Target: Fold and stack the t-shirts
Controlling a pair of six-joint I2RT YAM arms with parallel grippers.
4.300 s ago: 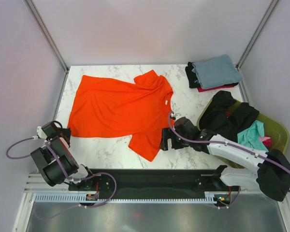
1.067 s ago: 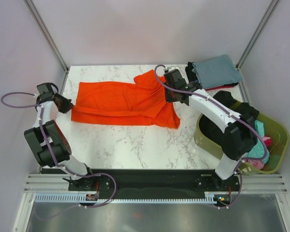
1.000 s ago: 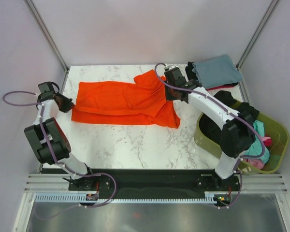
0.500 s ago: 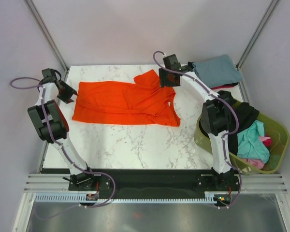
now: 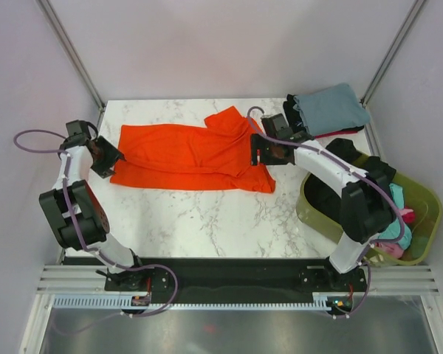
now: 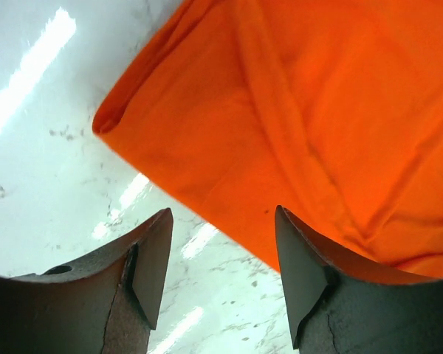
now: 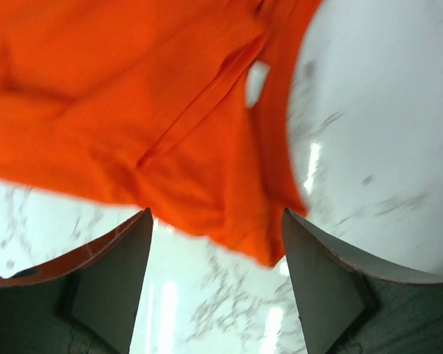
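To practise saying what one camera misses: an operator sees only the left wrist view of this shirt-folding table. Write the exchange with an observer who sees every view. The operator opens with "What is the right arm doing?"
Observer: Its jaws stand open over the orange shirt's right end, holding nothing.
Operator: Is the shirt a tidy band?
Observer: No, one sleeve sticks out at the far edge.
Operator: Where are the folded ones?
Observer: In the far right corner, where a grey-blue shirt tops the stack.
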